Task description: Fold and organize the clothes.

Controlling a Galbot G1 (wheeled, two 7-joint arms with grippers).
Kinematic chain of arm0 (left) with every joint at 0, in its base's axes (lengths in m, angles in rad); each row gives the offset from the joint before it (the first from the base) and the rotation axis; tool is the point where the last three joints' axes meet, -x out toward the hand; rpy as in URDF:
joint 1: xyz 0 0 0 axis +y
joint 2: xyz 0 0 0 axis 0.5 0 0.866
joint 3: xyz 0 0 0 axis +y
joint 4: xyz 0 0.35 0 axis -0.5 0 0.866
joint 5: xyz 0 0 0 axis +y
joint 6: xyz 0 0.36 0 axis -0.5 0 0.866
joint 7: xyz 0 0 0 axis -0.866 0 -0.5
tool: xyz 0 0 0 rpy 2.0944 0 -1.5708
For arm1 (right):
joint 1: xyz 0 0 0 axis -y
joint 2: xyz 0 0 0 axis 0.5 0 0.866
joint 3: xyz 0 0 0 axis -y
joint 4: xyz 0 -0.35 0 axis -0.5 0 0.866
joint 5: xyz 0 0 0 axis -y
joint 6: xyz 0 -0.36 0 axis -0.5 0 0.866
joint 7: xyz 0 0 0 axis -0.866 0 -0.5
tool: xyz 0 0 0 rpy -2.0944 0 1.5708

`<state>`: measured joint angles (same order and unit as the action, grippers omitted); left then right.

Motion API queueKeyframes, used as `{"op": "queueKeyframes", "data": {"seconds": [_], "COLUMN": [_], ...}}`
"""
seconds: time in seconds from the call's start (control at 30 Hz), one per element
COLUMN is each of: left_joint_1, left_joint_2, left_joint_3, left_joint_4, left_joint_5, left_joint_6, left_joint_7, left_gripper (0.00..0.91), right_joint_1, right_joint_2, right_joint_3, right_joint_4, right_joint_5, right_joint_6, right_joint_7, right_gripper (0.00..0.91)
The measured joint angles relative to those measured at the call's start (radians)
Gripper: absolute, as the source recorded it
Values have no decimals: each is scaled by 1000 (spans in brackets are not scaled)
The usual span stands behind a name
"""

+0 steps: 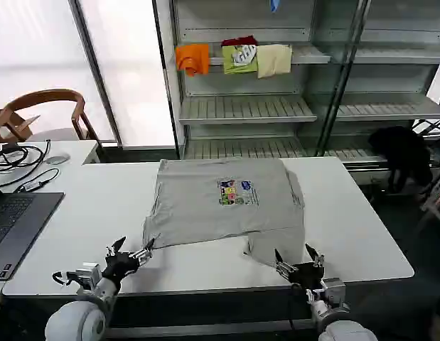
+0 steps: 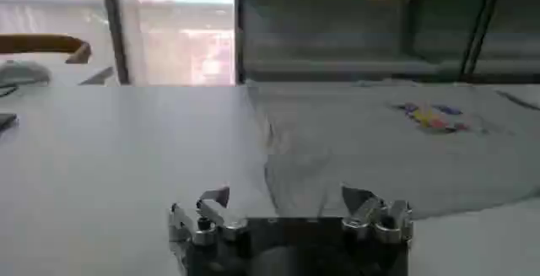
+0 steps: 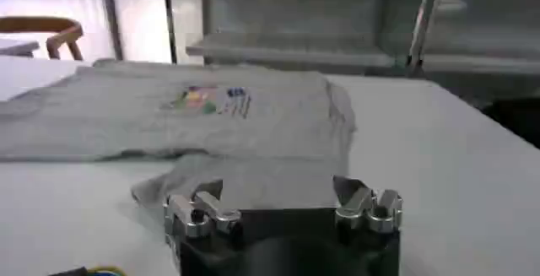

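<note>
You are looking at one grey shirt (image 1: 223, 206) lying on the table (image 1: 362, 227); left gripper (image 1: 133, 252) and right gripper (image 1: 298, 259) are both hovering, fingers apart.

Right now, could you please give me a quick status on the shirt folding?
Both claws open, left and right, at near table edge. Grey shirt partly folded, not gripped. Nothing in the way.

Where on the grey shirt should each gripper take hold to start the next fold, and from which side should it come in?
Judging by its pose, grip the grey shirt at its near edge, by the left corner and the right sleeve. The open left gripper and open right gripper hover just above the table just short of that edge, so come in low from the robot's side; the cloth lies flat there.
</note>
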<state>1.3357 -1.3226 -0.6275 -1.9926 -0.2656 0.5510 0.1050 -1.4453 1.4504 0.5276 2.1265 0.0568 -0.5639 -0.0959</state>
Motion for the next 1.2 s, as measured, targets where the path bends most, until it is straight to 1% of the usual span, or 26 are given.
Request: {"op": "queueKeyframes", "data": {"seconds": [0.03, 0.07, 0.1, 0.13, 0.17, 0.2, 0.67, 0.77, 1.0, 1.2], "left_joint_1": [-2, -5, -7, -8, -9, -9, 7, 11, 6, -35], "left_joint_2": [-1, -3, -5, -6, -7, -7, 1, 0, -6, -15], "left_joint_3": [4, 10, 14, 18, 22, 25, 44, 46, 36, 18], "left_joint_4": [5, 12, 17, 22, 29, 34, 48, 45, 17, 6], "left_joint_5": [6, 12, 17, 22, 28, 31, 47, 45, 14, -63], "left_joint_6": [0, -2, -3, -5, -8, -11, -45, -53, -70, -77], "left_joint_7": [0, 0, 0, 1, 0, 0, 25, 26, 16, -5], "left_gripper": [766, 605, 494, 232, 141, 20, 0, 0, 0, 0], "right_joint_1": [1, 1, 1, 1, 2, 3, 7, 8, 31, 99], "right_joint_2": [2, 4, 4, 5, 6, 6, 14, 19, 35, 55], "right_joint_3": [-1, -2, -2, -2, -2, -2, -6, -8, -13, -15], "right_joint_4": [-6, -12, -17, -20, -24, -27, -34, -24, -15, -43], "right_joint_5": [1, 2, 4, 6, 8, 11, 61, 82, 117, 132], "right_joint_6": [0, 1, 1, 2, 2, 2, 23, 51, 148, 187], "right_joint_7": [-1, -3, -4, -5, -6, -8, -8, -5, 8, 24], "right_gripper": [40, 0, 0, 0, 0, 0, 0, 0, 0, 0]}}
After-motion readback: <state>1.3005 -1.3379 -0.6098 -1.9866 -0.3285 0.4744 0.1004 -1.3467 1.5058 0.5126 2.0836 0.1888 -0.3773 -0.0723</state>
